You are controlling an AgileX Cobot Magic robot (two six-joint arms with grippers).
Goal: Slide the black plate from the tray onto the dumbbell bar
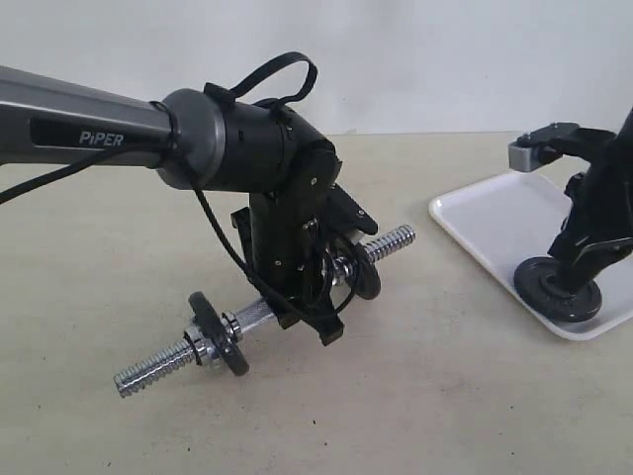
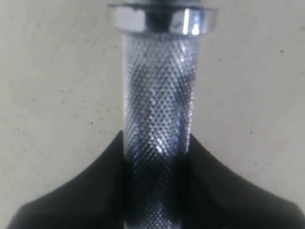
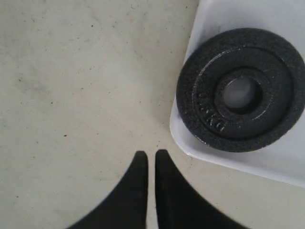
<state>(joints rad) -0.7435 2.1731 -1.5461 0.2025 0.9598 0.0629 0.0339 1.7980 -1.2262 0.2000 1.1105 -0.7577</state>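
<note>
Your left gripper (image 1: 309, 315) is clamped on the knurled middle of the dumbbell bar (image 1: 392, 242) (the bar sits tilted, with the threaded end nearer the tray higher). A small black disc (image 1: 220, 334) sits on the bar on each side of the grip. Your right gripper (image 3: 150, 160) has its fingers pressed together and holds nothing. It is just beside the black plate (image 3: 200, 95), which lies flat at a corner of the tray (image 1: 480, 213).

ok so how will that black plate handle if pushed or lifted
The black plate looks like rough cast metal, so probably heavy and rigid. Lying flat on the smooth tray, it would likely slide, not roll.
</note>
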